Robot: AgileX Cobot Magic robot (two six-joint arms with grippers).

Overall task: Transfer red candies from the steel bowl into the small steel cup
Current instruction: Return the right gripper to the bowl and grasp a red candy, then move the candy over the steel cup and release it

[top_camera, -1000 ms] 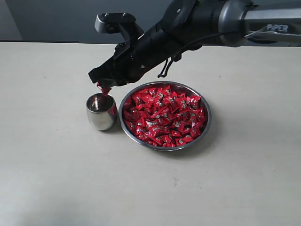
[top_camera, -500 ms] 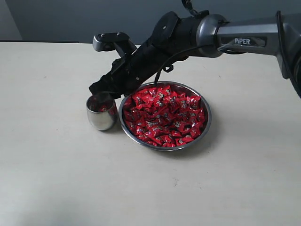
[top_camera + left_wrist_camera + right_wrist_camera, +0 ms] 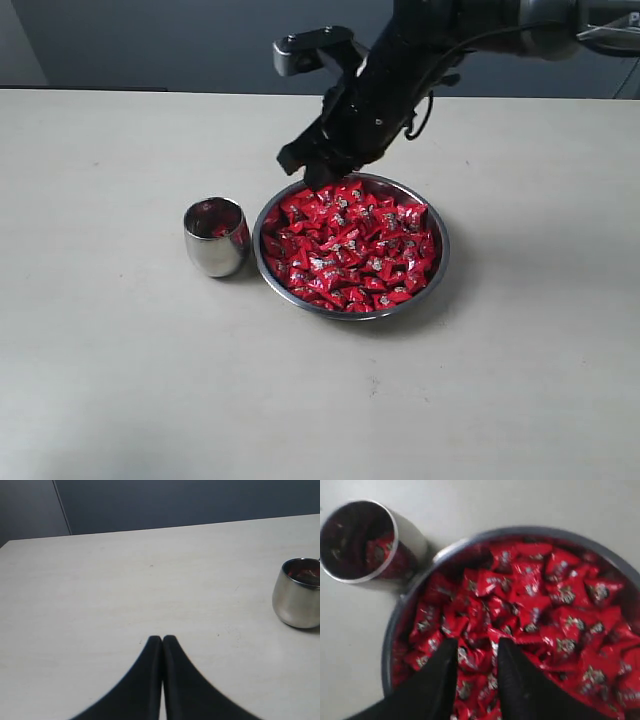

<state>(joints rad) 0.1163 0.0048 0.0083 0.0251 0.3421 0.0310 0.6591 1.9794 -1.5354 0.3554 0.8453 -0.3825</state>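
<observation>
The steel bowl sits mid-table, heaped with red candies. Left of it stands the small steel cup with red candy inside. My right gripper hangs open just above the bowl's far left rim; in the right wrist view its fingers are spread over the candies, with nothing held between them, the bowl's rim and the cup nearby. My left gripper is shut and empty, high over bare table, well short of the cup.
The pale table stretches around the bowl and cup. A dark wall runs behind the table's far edge. The right arm reaches in from the upper right above the bowl.
The right gripper held a candy over the cup, let it go there, then swung right to the bowl's far left rim with its fingers open. The cup holds red candy.
</observation>
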